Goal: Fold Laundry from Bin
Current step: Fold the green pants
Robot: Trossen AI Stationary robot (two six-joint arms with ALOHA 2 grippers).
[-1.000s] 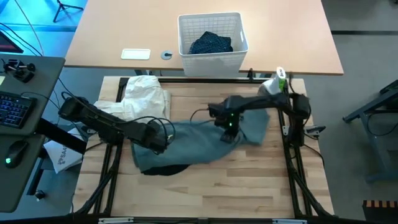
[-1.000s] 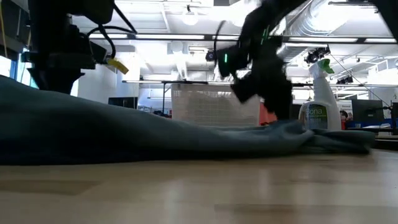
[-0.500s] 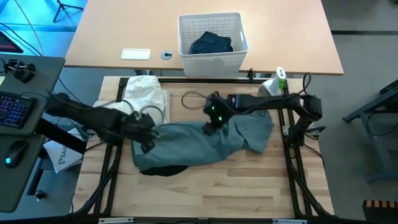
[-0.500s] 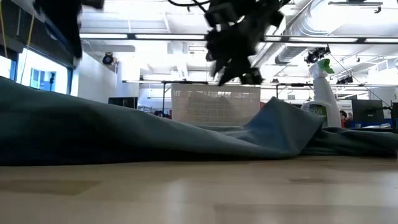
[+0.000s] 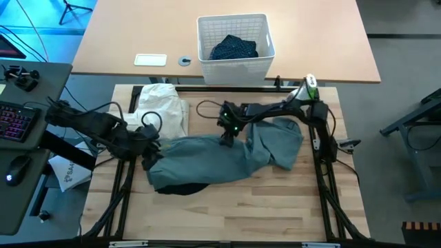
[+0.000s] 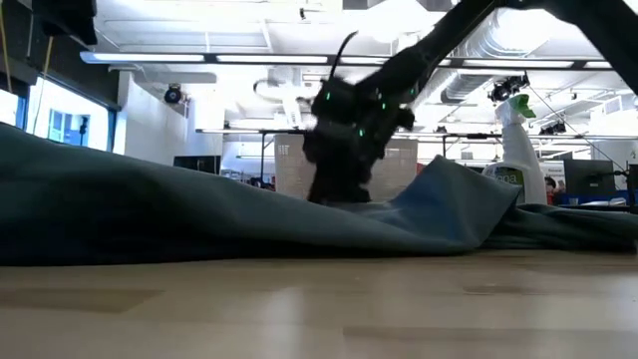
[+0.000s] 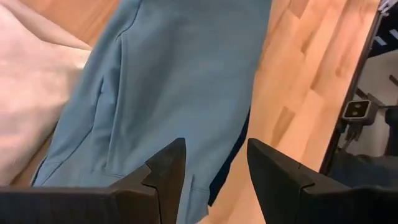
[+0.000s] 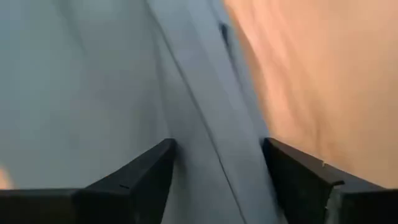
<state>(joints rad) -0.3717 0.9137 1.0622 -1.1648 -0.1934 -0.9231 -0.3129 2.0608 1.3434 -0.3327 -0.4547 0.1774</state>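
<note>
Right now the grey-green top [image 5: 220, 157] lies spread on the wooden table [image 5: 275, 207], its long axis running left to right, with its right end bunched into a fold near the right arm's base. The right gripper [image 5: 224, 136] sits at the far edge of the cloth, about midway along it; in the right wrist view its fingers [image 8: 134, 177] stand apart over the fabric with nothing pinched between them. The left gripper [image 5: 148, 157] hovers at the top's left end, jaws parted and empty in its own wrist view, the cloth directly beyond its tips. Only the left gripper therefore is at its own end of the garment. A dark piece [image 5: 180, 187] peeks from under the near-left hem; it may be another garment, though little of it shows. The white cloth [image 5: 162, 109] lies heaped just beyond the left gripper, touching the top. The bin [image 5: 234, 48] stands well beyond on the far table, holding navy dotted trousers [image 5: 234, 49]. A spray bottle [image 5: 303, 91] stands at the far right corner.
</note>
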